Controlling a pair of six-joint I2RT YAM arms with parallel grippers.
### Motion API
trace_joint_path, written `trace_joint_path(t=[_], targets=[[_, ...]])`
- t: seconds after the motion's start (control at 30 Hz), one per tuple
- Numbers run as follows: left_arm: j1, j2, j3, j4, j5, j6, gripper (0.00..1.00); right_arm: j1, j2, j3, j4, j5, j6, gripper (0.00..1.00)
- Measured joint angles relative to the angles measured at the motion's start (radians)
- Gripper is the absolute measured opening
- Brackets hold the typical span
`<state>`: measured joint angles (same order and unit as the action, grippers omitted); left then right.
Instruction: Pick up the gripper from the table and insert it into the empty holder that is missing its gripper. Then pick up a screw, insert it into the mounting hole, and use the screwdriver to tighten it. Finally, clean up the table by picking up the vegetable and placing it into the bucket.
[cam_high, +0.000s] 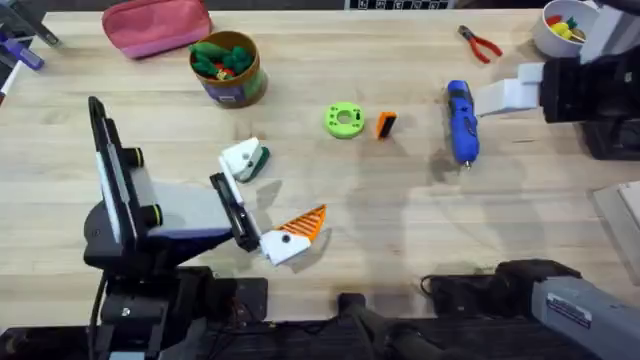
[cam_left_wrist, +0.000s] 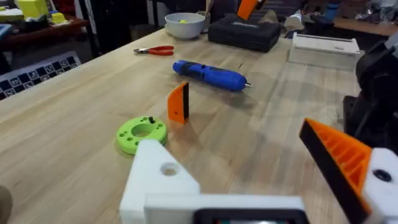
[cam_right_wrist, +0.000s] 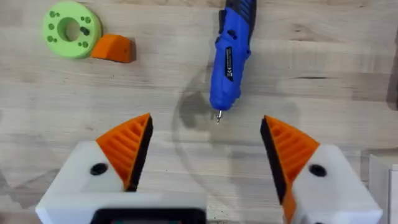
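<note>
Fingers of the left gripper (cam_left_wrist: 261, 180) stand wide apart with one orange pad missing, so its bare white holder (cam_left_wrist: 158, 177) is not yet filled, and the right gripper (cam_right_wrist: 205, 152) is also wide open, holding nothing. Farther out on the table lie the loose orange gripper (cam_high: 385, 124) beside the green ring (cam_high: 345, 120), the untouched blue screwdriver (cam_high: 461, 122) and the bucket (cam_high: 227, 68). I judge that no step is done yet.

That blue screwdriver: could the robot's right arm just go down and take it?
Probably yes. The right gripper hangs open above the screwdriver, with bare table around it and nothing between.
</note>
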<state>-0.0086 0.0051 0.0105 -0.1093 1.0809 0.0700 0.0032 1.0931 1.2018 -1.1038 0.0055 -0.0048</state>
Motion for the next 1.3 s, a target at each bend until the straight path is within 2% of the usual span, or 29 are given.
trace_joint_path(t=[0.3, 0.43, 0.53, 0.67, 0.83, 1.0, 1.17, 1.3], targets=[[0.0, 0.0, 0.0, 0.0, 0.0, 0.0, 0.985, 0.0, 0.0, 0.0, 0.011, 0.0, 0.005, 0.993], [0.0, 0.0, 0.0, 0.0, 0.0, 0.0, 0.985, 0.006, 0.0, 0.004, -0.027, 0.0, 0.09, 0.993], [0.0, 0.0, 0.0, 0.0, 0.0, 0.0, 0.985, 0.055, 0.0, 0.005, -0.045, 0.006, 0.164, 0.994], [0.0, 0.0, 0.0, 0.0, 0.0, 0.0, 0.986, 0.174, 0.017, 0.02, -0.055, 0.03, 0.265, 0.993], [0.0, 0.0, 0.0, 0.0, 0.0, 0.0, 0.986, 0.318, 0.12, 0.097, -0.117, 0.05, 0.404, 0.994], [0.0, 0.0, 0.0, 0.0, 0.0, 0.0, 0.985, 0.417, 0.274, 0.25, -0.202, 0.058, 0.479, 0.994], [0.0, 0.0, 0.0, 0.0, 0.0, 0.0, 0.985, 0.478, 0.411, 0.388, -0.209, 0.058, 0.504, 0.994], [0.0, 0.0, 0.0, 0.0, 0.0, 0.0, 0.986, 0.492, 0.49, 0.435, -0.227, 0.066, 0.516, 0.994]])
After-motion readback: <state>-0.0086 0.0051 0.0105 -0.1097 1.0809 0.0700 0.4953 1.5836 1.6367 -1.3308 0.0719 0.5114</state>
